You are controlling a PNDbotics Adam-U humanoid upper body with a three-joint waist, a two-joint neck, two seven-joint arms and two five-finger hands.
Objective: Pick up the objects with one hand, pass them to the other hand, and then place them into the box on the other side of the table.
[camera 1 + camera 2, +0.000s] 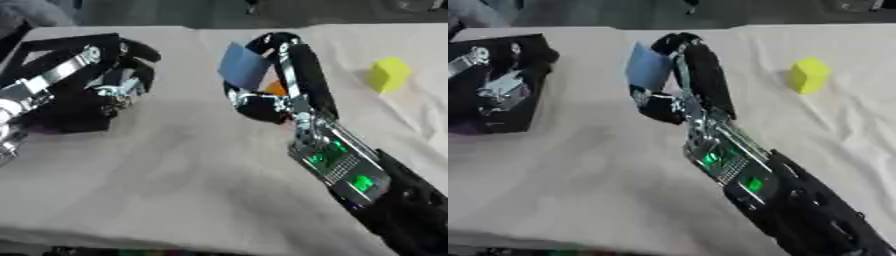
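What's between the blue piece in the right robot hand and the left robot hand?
Nothing visible. The right robot hand is curled on the blue piece; only bare tablecloth separates it from the left robot hand, which hangs over the black box.

blue block (242, 66): 1; yellow block (388, 74): 1; black box (500, 107): 1; orange piece (276, 89): 1
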